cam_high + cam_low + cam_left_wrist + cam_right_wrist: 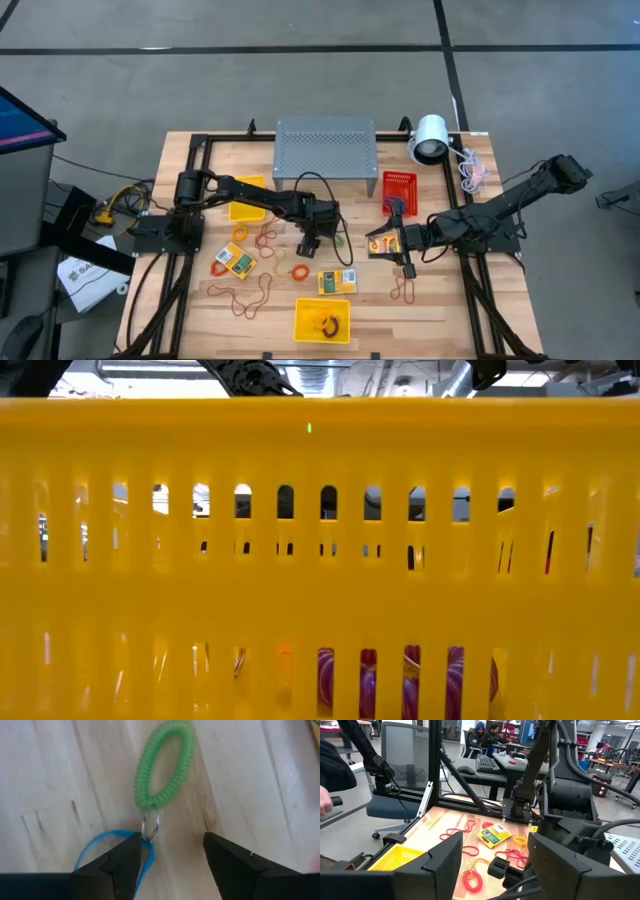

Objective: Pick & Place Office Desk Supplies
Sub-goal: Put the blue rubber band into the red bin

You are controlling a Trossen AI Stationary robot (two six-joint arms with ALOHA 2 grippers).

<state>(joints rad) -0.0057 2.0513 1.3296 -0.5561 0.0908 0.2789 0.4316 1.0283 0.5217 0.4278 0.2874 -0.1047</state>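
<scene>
My left gripper (pixel 311 240) hangs open over the table's middle, pointing down. In its wrist view the left gripper (pixel 172 842) has its fingers on either side of a small key ring (pixel 150 827) that joins a green coil loop (pixel 164 766). A blue rubber band (pixel 102 845) lies flat beside one finger. My right gripper (pixel 388 243) is level, pointing toward the table's left, and in its wrist view the right gripper (pixel 495 845) is open with nothing between the fingers. A crayon box (pixel 381 243) lies at its tips. Two more crayon boxes (pixel 234 260) (pixel 337 281) lie flat among red, orange and brown bands (pixel 268 240).
A yellow basket (pixel 323 320) sits at the near edge, and its wall (pixel 320 560) fills the low view. Another yellow bin (pixel 247 205) lies under the left arm. A red basket (pixel 398 190), a grey perforated stand (pixel 325 148) and a white lamp (pixel 430 138) stand at the far side. People sit beyond the table.
</scene>
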